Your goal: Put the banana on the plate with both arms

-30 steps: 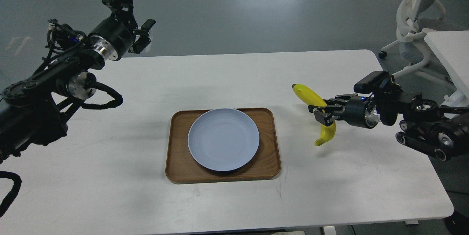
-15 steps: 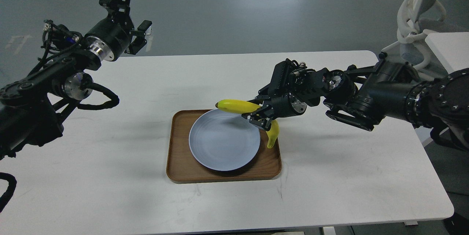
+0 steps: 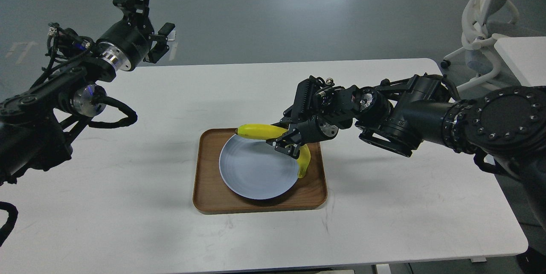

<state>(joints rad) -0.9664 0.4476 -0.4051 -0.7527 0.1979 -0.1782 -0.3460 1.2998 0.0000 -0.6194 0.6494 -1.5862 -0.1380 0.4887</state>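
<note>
The yellow banana (image 3: 261,131) hangs over the far right rim of the pale blue plate (image 3: 251,171), one end pointing left and the other drooping down at the plate's right edge. My right gripper (image 3: 285,142) is shut on the banana's middle and holds it just above the plate. The plate lies on a brown wooden tray (image 3: 209,197) at the table's middle. My left gripper (image 3: 149,20) is raised beyond the table's far left corner, open and empty, far from the plate.
The white table (image 3: 128,222) carries only the tray and plate. A white office chair (image 3: 482,22) and a second white table (image 3: 522,58) stand at the far right. My right arm stretches low across the table's right half.
My right gripper has carried the banana leftwards from the table's right side to over the plate's far right rim. The left arm has drifted slightly left.
</note>
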